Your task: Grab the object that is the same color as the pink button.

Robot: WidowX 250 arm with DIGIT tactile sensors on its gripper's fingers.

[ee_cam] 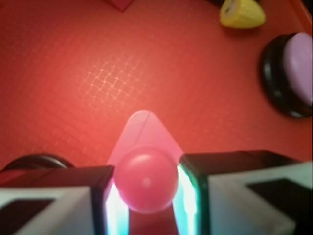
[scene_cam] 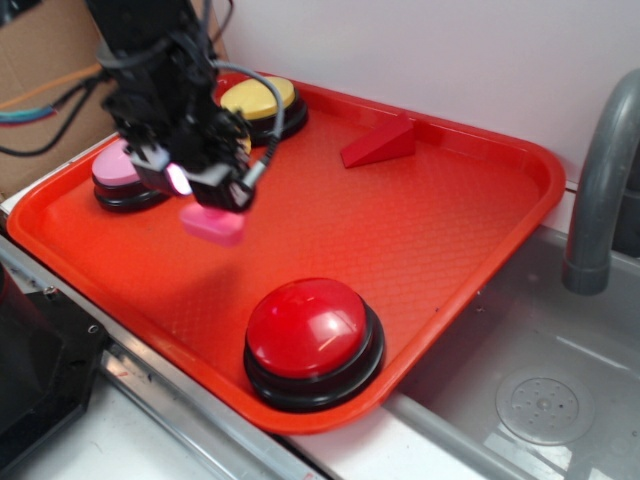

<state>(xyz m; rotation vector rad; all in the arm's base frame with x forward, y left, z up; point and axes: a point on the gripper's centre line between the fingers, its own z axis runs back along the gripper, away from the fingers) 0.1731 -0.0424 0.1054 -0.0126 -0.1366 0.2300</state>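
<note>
**Ana:** At the left centre of the exterior frame, the claw (scene_cam: pixel 205 190) pinches the bolt (scene_cam: pixel 212 224), whose flat base hangs just below the fingers over the tray (scene_cam: pixel 430 230). The wrist view shows the round shaft end squeezed between both pads (ee_cam: pixel 105 196).

**Ben:** What could spoil it?

**Ana:** The shaft is smooth and round, and the pads seem to meet it only at its sides. It could roll or slide out if the arm jerks. The base juts past the pads too, so a low sideways move might catch it on something.

**Ben:** On what?

**Ana:** The pink button (scene_cam: pixel 118 170) sits just to the left of the claw, and the yellow button (scene_cam: pixel 262 100) just behind it, toward the top. Both look close enough to clip.

**Ben:** And open room?

**Ana:** Rightward and toward the bottom, the tray lies bare until the red button (scene_cam: pixel 312 335) at lower centre and the red wedge (scene_cam: pixel 380 142) near the upper rim. Straight up looks safest. Beyond the right rim lie a sink (scene_cam: pixel 540 400) and faucet (scene_cam: pixel 600 180).
</note>
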